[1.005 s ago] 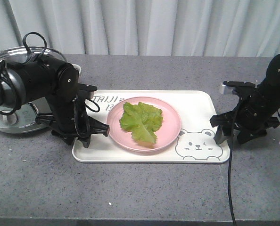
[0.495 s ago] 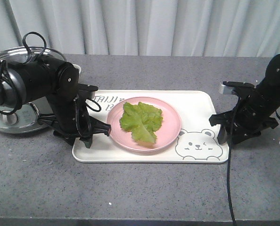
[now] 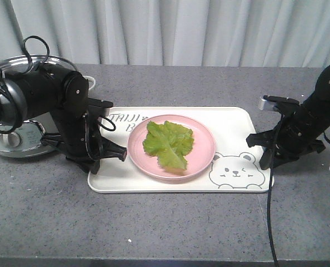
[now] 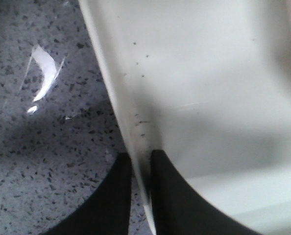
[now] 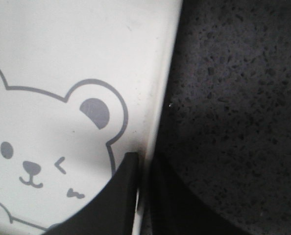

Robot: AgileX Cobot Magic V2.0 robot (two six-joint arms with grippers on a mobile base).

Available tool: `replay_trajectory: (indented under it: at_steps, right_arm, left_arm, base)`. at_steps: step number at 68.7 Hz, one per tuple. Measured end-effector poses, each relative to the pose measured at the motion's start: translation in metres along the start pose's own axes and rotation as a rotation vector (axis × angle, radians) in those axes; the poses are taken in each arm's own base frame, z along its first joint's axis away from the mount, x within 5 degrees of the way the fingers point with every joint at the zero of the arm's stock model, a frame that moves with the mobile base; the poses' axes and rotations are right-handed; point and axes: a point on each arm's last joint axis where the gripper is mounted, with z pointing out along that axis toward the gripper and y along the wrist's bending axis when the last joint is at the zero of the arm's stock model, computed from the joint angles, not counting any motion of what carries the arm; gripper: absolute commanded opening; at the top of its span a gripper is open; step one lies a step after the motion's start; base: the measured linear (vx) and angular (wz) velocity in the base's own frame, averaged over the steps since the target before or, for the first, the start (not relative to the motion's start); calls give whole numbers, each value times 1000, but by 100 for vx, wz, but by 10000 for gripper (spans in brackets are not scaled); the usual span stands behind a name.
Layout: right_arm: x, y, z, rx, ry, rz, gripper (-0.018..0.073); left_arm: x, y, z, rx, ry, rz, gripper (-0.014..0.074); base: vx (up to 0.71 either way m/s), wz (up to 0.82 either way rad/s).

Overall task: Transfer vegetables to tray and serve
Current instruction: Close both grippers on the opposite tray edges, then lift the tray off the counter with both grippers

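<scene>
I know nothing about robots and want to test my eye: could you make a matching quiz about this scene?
1 lettuce leaf
2 pink plate
3 left gripper
4 right gripper

A on the tray
B gripping the tray rim by the bear drawing
C on the pink plate
D gripping the tray rim at the lettering end

Pairs: 1-C, 2-A, 3-D, 4-B

Green lettuce leaf (image 3: 168,143) on pink plate (image 3: 202,158), on tray (image 3: 231,119) — left gripper (image 3: 106,160), right gripper (image 3: 263,153) at its ends

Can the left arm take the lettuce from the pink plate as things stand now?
Probably not at once: the left gripper is shut on the tray and would have to let go. Nothing covers the lettuce.
</scene>
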Motion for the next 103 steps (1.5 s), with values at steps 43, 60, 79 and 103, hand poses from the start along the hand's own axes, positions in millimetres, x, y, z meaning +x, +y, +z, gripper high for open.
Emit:
replay_trajectory:
  at_steps: [43, 60, 79, 103]
  right_arm:
    - [9, -1, -21, 61, -24, -40, 4]
    - [12, 3, -33, 70, -44, -52, 4]
    - [16, 8, -50, 77, -81, -62, 4]
    - [28, 19, -88, 107, -161, -95, 4]
  left_arm:
    - [1, -5, -3, 108, 6, 27, -7]
    - [5, -5, -19, 123, -36, 28, -7]
    - [10, -4, -43, 134, -96, 37, -7]
    - [16, -5, -70, 172, -173, 60, -7]
  base:
    - [0, 0]
    - [0, 0]
    - [0, 0]
    - [0, 0]
